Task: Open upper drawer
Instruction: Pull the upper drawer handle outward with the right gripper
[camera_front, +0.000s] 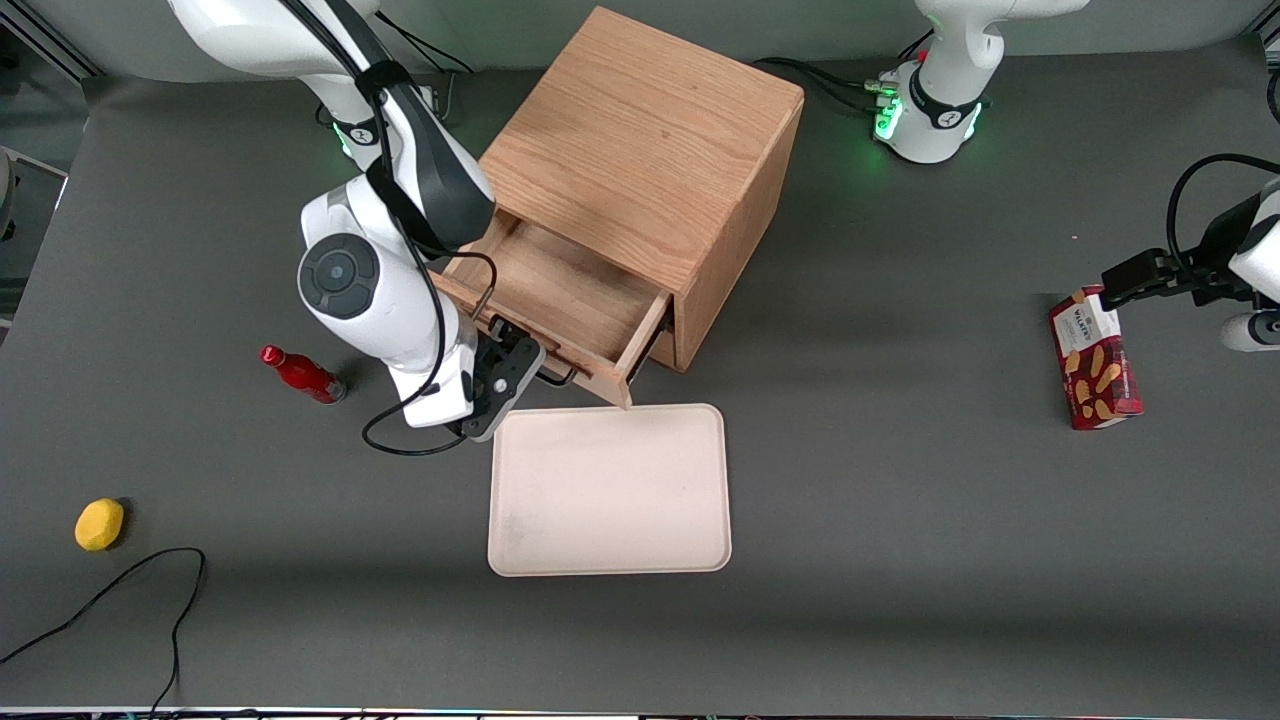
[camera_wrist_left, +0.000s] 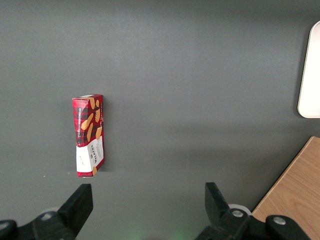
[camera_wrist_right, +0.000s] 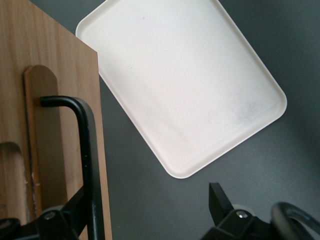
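Front view is showing the spread gripper (camera_front: 520, 372) at the drawer (camera_front: 560, 310) handle (camera_front: 555, 378); pulling toward six o'clock would clear the tray (camera_front: 610, 490).

The claw (camera_front: 528, 368), fingers spread, hangs just beside the rim of a cream tray (camera_front: 610, 490), which lies nearer the camera. A red bottle (camera_front: 300, 373) lies near the claw, toward the working arm's end. A yellow fruit (camera_front: 99, 524) sits farther that way. A red biscuit box (camera_front: 1095, 370) lies toward the parked arm's end.
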